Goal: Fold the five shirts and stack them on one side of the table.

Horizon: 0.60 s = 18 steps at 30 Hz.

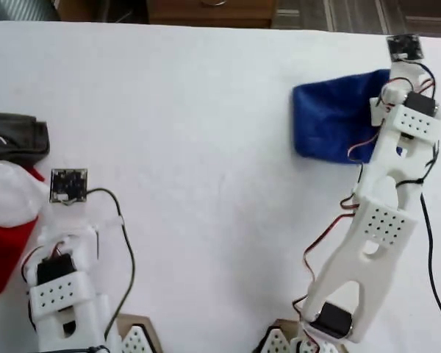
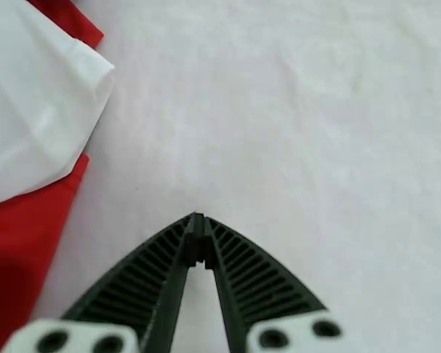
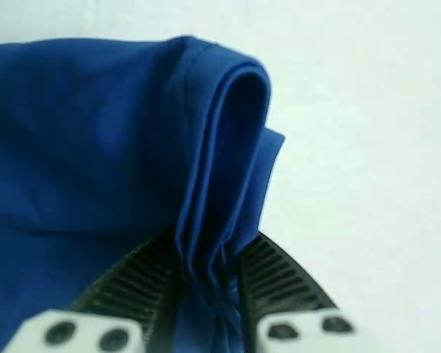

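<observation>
Your right gripper [image 3: 206, 283] is clamped on the blue shirt [image 3: 95, 147]. In the right wrist view, several layers of the folded edge are pinched between the two black fingers [image 3: 275, 276], and the fold curls out past the tips. In the high view the blue shirt [image 1: 331, 118] lies bunched at the upper right of the frame on the white table [image 1: 191, 110]. Its right end is covered by your right arm [image 1: 382, 220], which runs from the bottom edge up to the upper right corner.

Your left gripper [image 2: 198, 243] is empty with its tips pressed together, held over bare table. In the left wrist view the white shirt [image 2: 37, 103] and the red shirt [image 2: 22, 243] lie just beside it, and the gripper touches neither. The white one lies partly on top of the red one.

In the high view your left arm [image 1: 59, 294] sits at the lower left of the frame. The red shirt [image 1: 4, 254] is against the left edge beside that arm, and the white shirt [image 1: 11, 191] overlaps its upper part. The grey shirt [image 1: 15, 136] lies just above the white one in the frame, also at the left edge. Those two touch. This group is well apart from the blue shirt, with open table between them.
</observation>
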Each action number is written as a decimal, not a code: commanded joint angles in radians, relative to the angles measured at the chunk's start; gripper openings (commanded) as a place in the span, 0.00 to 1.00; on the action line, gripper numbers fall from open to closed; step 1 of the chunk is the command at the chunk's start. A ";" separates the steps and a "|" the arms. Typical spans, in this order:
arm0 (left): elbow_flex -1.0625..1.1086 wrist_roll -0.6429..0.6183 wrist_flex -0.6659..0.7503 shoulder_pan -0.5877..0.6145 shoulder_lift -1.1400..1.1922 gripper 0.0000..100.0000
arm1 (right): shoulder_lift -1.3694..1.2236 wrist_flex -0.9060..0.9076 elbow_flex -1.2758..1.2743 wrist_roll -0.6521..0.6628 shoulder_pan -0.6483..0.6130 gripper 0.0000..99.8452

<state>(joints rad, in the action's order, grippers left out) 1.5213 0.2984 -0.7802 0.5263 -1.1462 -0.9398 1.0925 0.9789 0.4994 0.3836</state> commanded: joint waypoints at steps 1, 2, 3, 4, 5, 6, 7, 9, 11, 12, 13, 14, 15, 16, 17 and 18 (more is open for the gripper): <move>-0.002 -0.005 0.017 -0.011 -0.014 0.03 | 0.013 -0.061 0.041 0.005 0.022 0.02; -0.002 -0.005 0.017 -0.011 -0.014 0.03 | 0.013 -0.065 0.041 0.005 0.022 0.02; -0.001 -0.005 0.017 -0.011 -0.014 0.03 | 0.013 -0.076 0.041 0.005 0.022 0.02; -0.001 -0.005 0.017 -0.011 -0.014 0.03 | 0.013 -0.090 0.040 0.005 0.021 0.02; -0.001 -0.005 0.017 -0.011 -0.014 0.03 | 0.012 -0.102 0.038 0.005 0.021 0.02; -0.001 -0.005 0.017 -0.011 -0.014 0.03 | 0.007 -0.117 0.038 0.005 0.021 0.02; -0.001 -0.005 0.017 -0.011 -0.014 0.03 | -0.005 -0.131 0.043 0.005 0.021 0.02; -0.001 -0.005 0.017 -0.011 -0.014 0.03 | -0.031 -0.156 0.048 0.005 0.021 0.02; -0.001 -0.005 0.017 -0.011 -0.014 0.03 | -0.058 -0.165 0.048 0.005 0.019 0.02; -0.001 -0.005 0.017 -0.011 -0.014 0.03 | -0.067 -0.165 0.048 0.005 0.019 0.02; -0.001 -0.005 0.017 -0.011 -0.014 0.03 | -0.074 -0.165 0.048 0.005 0.019 0.02; -0.001 -0.005 0.017 -0.011 -0.014 0.03 | -0.081 -0.165 0.049 0.005 0.019 0.02; -0.001 -0.005 0.017 -0.011 -0.014 0.03 | -0.085 -0.165 0.049 0.005 0.021 0.02; -0.001 -0.005 0.017 -0.011 -0.014 0.03 | -0.090 -0.171 0.049 0.005 0.021 0.02; -0.001 -0.005 0.017 -0.011 -0.014 0.03 | -0.091 -0.173 0.049 0.005 0.021 0.02; 0.001 -0.005 0.017 -0.011 -0.014 0.03 | -0.093 -0.173 0.049 0.005 0.021 0.02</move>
<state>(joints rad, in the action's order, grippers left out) 1.5244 0.2984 -0.7802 0.5263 -1.1462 -1.0411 0.9360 0.9805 0.4994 0.4005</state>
